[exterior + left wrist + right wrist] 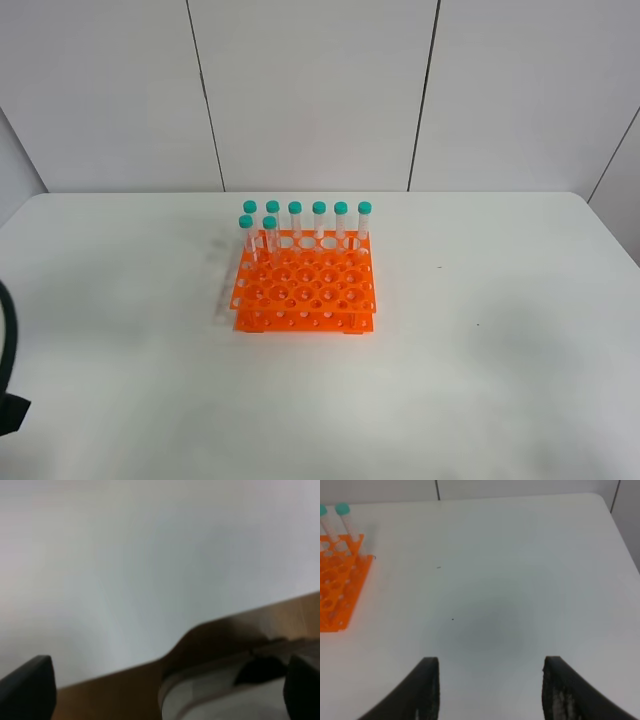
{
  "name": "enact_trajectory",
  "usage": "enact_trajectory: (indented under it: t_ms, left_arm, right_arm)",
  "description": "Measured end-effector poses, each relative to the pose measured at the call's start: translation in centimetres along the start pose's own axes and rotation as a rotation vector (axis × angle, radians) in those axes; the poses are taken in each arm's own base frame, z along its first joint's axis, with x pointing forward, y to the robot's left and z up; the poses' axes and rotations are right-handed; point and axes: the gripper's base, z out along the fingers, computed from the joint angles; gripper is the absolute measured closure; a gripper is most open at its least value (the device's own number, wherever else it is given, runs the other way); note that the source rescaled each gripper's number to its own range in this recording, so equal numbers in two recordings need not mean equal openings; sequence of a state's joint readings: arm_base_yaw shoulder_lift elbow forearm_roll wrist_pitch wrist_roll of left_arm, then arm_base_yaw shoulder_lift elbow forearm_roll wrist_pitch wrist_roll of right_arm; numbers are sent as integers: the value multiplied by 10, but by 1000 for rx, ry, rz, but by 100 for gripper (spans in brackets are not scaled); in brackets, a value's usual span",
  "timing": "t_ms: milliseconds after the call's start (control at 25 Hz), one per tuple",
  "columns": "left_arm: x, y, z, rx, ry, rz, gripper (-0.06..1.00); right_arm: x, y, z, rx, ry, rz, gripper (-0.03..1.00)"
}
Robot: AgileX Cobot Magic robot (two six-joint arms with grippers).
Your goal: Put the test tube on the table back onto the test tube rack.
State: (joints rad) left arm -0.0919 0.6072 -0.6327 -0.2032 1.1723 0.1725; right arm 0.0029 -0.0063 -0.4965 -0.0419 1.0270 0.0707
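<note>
Where the right gripper (490, 690) hovers above the table (510, 580), its two dark fingers (427, 690) stand apart with nothing between them; released. Test tube rack (305, 282): orange, grid of round holes, standing well away from this gripper, off to its left and farther out. Test tubes (295, 225): eight, teal-capped, all upright in the rack, six along its far row and two just in front at the left end. Left gripper (165, 690): fingers spread wide, empty, off the table's edge, over a brown surface; view blurred.
</note>
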Motion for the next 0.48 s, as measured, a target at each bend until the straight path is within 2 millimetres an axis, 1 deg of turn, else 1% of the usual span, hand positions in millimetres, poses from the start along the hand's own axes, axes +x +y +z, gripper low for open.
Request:
enact_trajectory:
  t_ms: [200, 280, 360, 480]
  left_arm:
    - [19, -3, -9, -15, -129, 25, -6]
    - [26, -3, -8, -19, -159, 28, -6]
    - [35, -3, -2, -22, -176, 28, -6]
    - [41, -4, -3, -27, -221, 34, -6]
  right_arm:
    - [0, 0, 0, 0, 0, 0, 38]
    - [0, 0, 0, 0, 0, 0, 38]
    - [0, 0, 0, 0, 0, 0, 38]
    - [0, 0, 0, 0, 0, 0, 38]
